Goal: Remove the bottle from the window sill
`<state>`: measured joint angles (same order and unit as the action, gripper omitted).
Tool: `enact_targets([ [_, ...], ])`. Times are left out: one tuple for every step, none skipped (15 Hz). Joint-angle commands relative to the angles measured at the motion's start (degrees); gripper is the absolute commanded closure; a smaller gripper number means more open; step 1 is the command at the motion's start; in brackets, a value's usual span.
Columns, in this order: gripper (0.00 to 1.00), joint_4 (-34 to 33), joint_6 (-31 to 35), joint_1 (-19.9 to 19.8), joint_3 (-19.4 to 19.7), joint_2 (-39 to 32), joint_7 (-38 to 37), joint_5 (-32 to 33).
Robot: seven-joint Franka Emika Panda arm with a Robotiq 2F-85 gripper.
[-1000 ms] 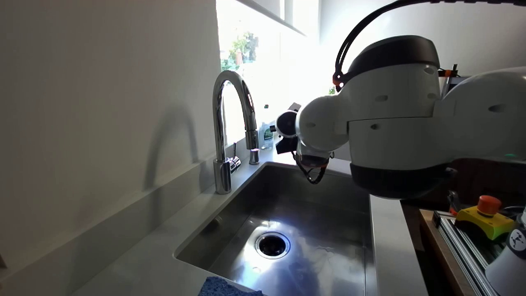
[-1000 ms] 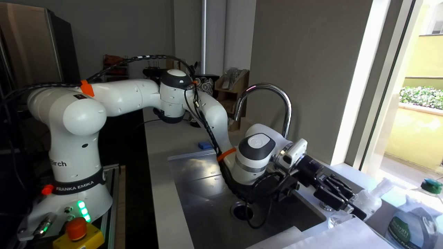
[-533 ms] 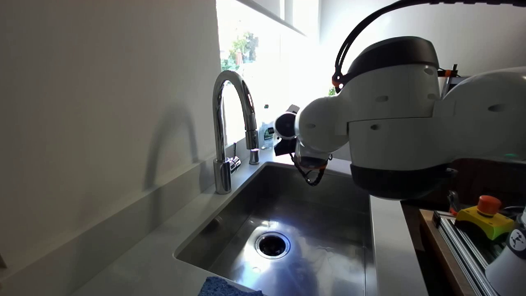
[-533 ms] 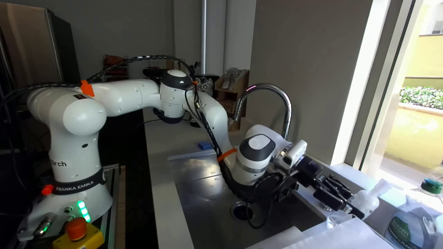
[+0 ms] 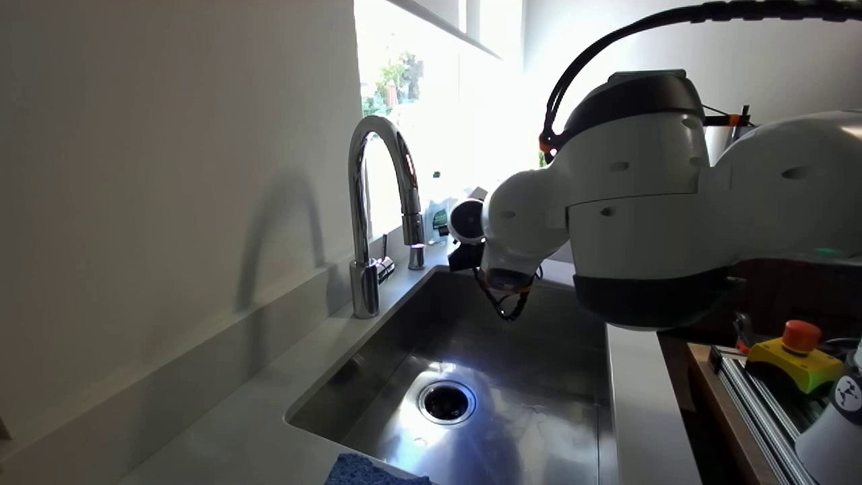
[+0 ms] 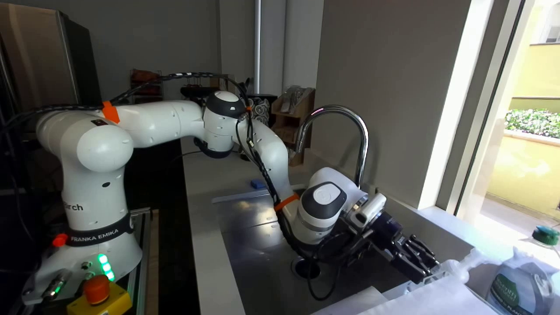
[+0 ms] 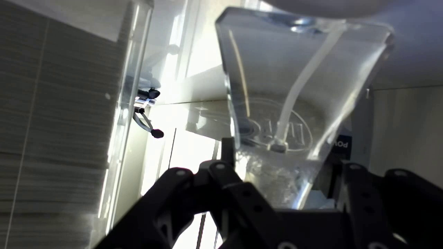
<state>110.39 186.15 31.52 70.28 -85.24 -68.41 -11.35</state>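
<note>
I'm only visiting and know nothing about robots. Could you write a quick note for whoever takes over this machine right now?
End effector: seems closed on the clear pump bottle.
Where things are: the pump bottle looks tilted, pump end higher, beside the window sill in an exterior view; I can't make out what is under its base. A green-capped bottle stands upright, not held.
Done: bottle gripped and apparently off the sill.
Left: probably carry it well clear, set it down, then let go.

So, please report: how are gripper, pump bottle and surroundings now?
Gripper clasping clear pump bottle. Its base hidden; off the window sill or not, cannot confirm. Green-capped bottle stands nearby, might get knocked.
</note>
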Motion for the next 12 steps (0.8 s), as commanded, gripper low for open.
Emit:
enact_targets([
  [0.7,-0.97,0.06,-0.62,0.01,0.05,-1.15,0.42],
  [0.7,-0.81,-0.04,-0.38,0.03,0.05,-1.14,0.27],
  [0.7,-0.46,0.1,-0.08,0.35,0.06,-1.33,0.43],
  [0.7,-0.21,0.44,0.02,0.64,0.06,-1.62,0.6],
  [0.7,0.08,0.48,0.28,0.92,0.06,-1.86,0.91],
  [0.7,-0.02,0.61,0.14,0.92,0.07,-1.89,1.05],
  [0.7,0.08,0.59,0.2,1.07,0.07,-2.05,1.2],
  [0.7,0.18,0.89,0.22,1.24,0.08,-2.27,1.28],
  [0.7,0.54,1.3,0.36,1.92,0.09,-2.88,1.79],
  [0.7,0.56,1.58,0.29,2.12,0.09,-3.15,2.09],
  [0.7,0.77,1.83,0.31,2.76,0.1,-3.75,2.74],
  [0.7,1.11,2.01,0.51,3.42,0.1,-4.37,3.4],
])
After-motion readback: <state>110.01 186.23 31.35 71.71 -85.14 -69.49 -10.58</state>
